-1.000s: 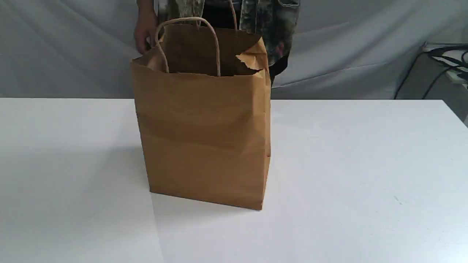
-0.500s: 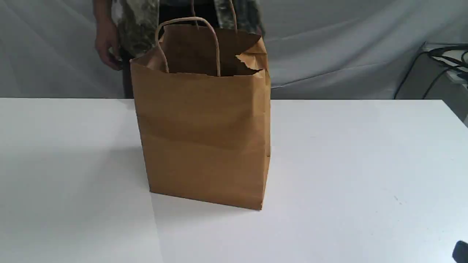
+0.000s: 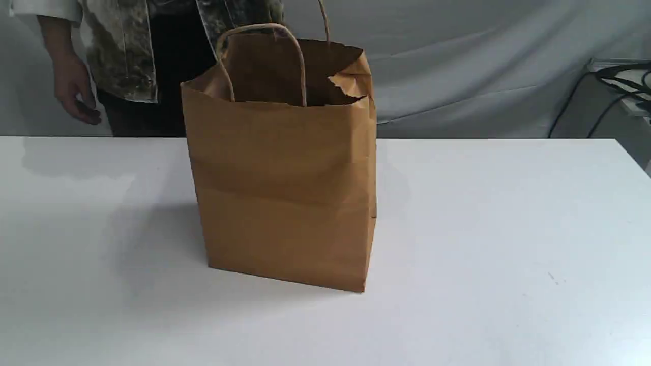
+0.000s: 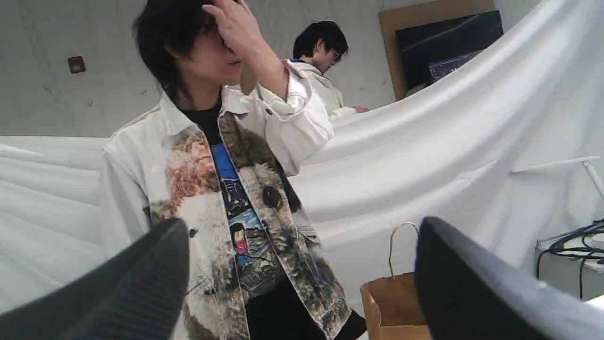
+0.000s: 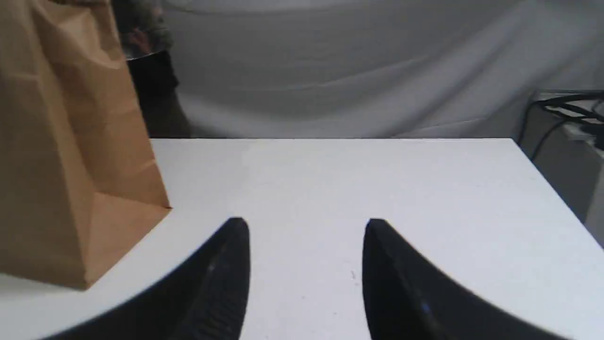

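I log: paper bag [image 3: 285, 188] upright mid table [image 3: 508, 229], mouth open. My right end effector [image 5: 306, 222] spread apart, empty, low over table near bag. My left end effector [image 4: 302, 226] spread apart, empty, raised, bag beyond.

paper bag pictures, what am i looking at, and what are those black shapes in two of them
A robot with two arms, each ending in a two-fingered tool. One camera stands off the arms: it shows a paper bag upright on a white table, a person behind it. The other two cameras sit on the wrists, so the black shapes are the left tool and the right tool, both open, holding nothing. The right tool is over the table beside the bag; the left points toward the person.
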